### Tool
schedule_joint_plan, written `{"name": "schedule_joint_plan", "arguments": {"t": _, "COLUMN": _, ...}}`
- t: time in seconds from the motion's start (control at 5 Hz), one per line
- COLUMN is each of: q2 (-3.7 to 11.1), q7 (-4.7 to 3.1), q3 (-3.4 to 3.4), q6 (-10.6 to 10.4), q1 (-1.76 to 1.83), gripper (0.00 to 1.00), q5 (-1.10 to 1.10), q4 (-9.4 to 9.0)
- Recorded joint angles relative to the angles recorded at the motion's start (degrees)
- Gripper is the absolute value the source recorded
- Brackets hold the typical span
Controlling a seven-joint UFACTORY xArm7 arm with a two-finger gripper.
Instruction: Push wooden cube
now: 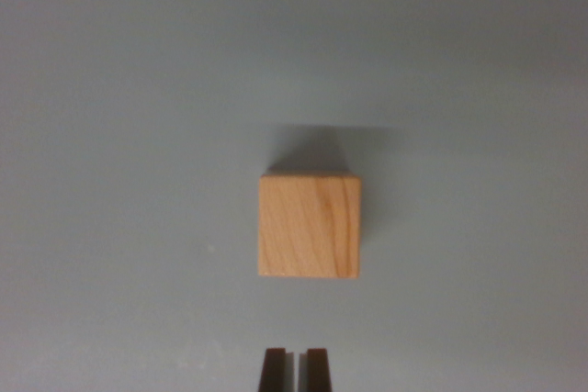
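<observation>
- The wooden cube [310, 226] rests on the grey bench [110, 89], near the middle of the wrist view and a touch toward the wrist view's right of centre.
- The gripper [296, 369] shows only as two dark fingertips at the bottom edge of the view; they stand nearly together, with a thin slit between them and nothing held.
- The relation the push turns on: the cube lies straight ahead of the fingertips, up the frame from them, with a band of bare bench between the two. They are apart, not touching.
- The gripper's midline falls slightly to the wrist view's left of the cube's centre, though still within the width of its near face.
- The cube has no long axis to speak of; its top face looks square, with edges nearly parallel to the frame, so its near face sits broadside to the fingertips.
- A shadow falls on the bench just beyond the cube's far side.
- My judgement: a forward move along the view's vertical would meet the near face; the small offset could turn the cube a little as it slides.
- How high the fingertips ride above the bench cannot be told from this view.
</observation>
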Motion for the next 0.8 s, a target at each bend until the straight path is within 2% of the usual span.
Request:
{"name": "schedule_joint_plan", "arguments": {"t": 0.2, "q2": 0.73, "q7": -0.22, "q3": -0.04, "q6": -2.65, "q1": -0.08, "gripper": 0.0, "q5": 0.19, "q4": -1.99}}
{"name": "schedule_joint_plan", "arguments": {"t": 0.4, "q2": 0.73, "q7": -0.22, "q3": -0.04, "q6": -2.65, "q1": -0.08, "gripper": 0.0, "q5": 0.19, "q4": -1.99}}
{"name": "schedule_joint_plan", "arguments": {"t": 0.6, "q2": 1.44, "q7": -0.43, "q3": -0.07, "q6": -5.22, "q1": -0.17, "gripper": 0.0, "q5": 0.37, "q4": -3.92}}
{"name": "schedule_joint_plan", "arguments": {"t": 0.8, "q2": 1.44, "q7": -0.43, "q3": -0.07, "q6": -5.22, "q1": -0.17, "gripper": 0.0, "q5": 0.37, "q4": -3.92}}
